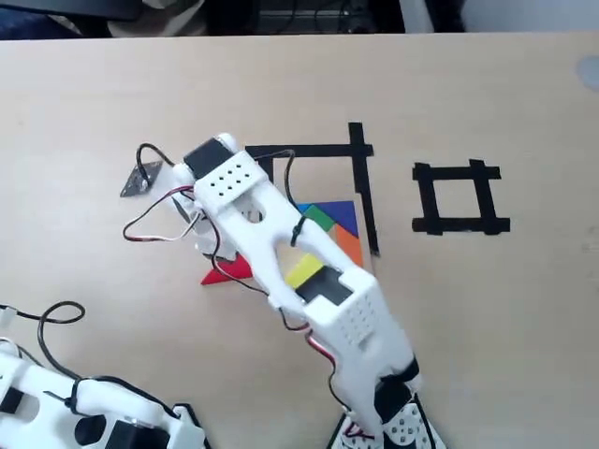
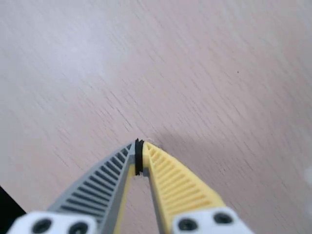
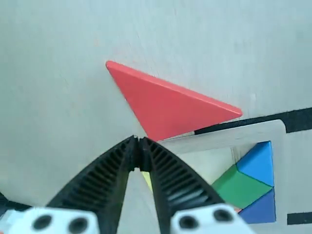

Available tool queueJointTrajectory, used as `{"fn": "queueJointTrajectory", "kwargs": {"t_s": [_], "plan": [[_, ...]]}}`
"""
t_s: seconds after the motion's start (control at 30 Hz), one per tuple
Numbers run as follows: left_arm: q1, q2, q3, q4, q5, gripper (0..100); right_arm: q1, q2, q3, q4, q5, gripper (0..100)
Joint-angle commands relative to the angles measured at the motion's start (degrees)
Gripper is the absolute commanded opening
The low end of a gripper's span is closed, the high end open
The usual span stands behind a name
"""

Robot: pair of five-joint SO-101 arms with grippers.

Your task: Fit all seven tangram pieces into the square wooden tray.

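Note:
A red triangle [image 3: 165, 105] lies flat on the table, just outside the pale wooden tray [image 3: 222, 139], with one corner against the rim. My right gripper [image 3: 140, 141] is shut with nothing in it, its tips beside that corner. Inside the tray sit a blue piece [image 3: 258, 161], a green piece [image 3: 241, 185] and a darker blue one [image 3: 261, 207]. From above, the right arm [image 1: 309, 271] covers most of the tray; the red triangle [image 1: 227, 271], green [image 1: 320, 217], orange [image 1: 348, 245] and yellow [image 1: 304, 269] pieces show beside it. My left gripper [image 2: 139, 148] is shut over bare table.
The right wrist camera's small dark circuit board hangs by its wires left of the right arm's wrist. Black tape lines [image 1: 360, 178] frame the tray, and a black tape square [image 1: 459, 198] is marked to its right. The left arm [image 1: 94, 412] rests at the near left corner.

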Motion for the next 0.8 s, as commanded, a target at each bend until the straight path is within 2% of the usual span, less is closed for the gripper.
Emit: {"fn": "queueJointTrajectory", "kwargs": {"t_s": [0.0, 0.1, 0.23, 0.47, 0.77], "plan": [[1.8, -1.0, -0.1, -0.8, 0.7, 3, -2.9, -6.9, 12.0, 0.4, 14.8, 5.3], [4.3, -0.9, 0.7, -0.8, 0.7, 3, -3.6, -13.6, 20.0, -5.9, 17.3, 18.2], [6.1, -1.0, 1.2, -0.8, 0.7, 3, -3.3, -21.9, 28.4, -13.8, 25.1, 33.5], [6.3, -1.0, 1.2, -0.8, 4.0, 3, 0.9, -22.1, 40.0, -27.9, 32.3, 33.9], [5.9, -1.0, 1.2, -0.8, 4.2, 3, 0.1, -13.7, 36.0, -29.2, 34.5, 34.3]]}}
